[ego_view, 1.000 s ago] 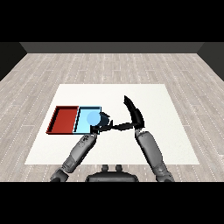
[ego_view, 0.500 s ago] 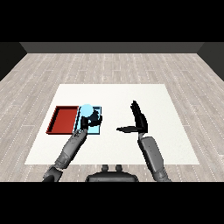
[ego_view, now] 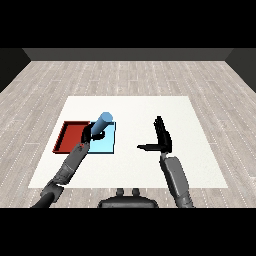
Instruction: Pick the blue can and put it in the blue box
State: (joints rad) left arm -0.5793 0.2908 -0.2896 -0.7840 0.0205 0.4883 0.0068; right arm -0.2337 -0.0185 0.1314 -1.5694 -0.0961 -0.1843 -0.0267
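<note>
The left hand [ego_view: 90, 134] is curled round the blue can [ego_view: 101, 123] — the can is tilted, over the blue tray [ego_view: 107, 146]. The right hand [ego_view: 162, 138] is apart, fingers straight, over the worktop [ego_view: 135, 107].

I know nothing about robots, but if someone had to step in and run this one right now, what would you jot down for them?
Left robot hand: curled round the blue can, holding it tilted above the light blue tray.
Right robot hand: open, fingers straight, holding nothing, over bare table.
Red tray: beside the blue one, on its left.
Done: can picked up off the blue tray.
Left: lower the can into the blue tray and let go.
</note>
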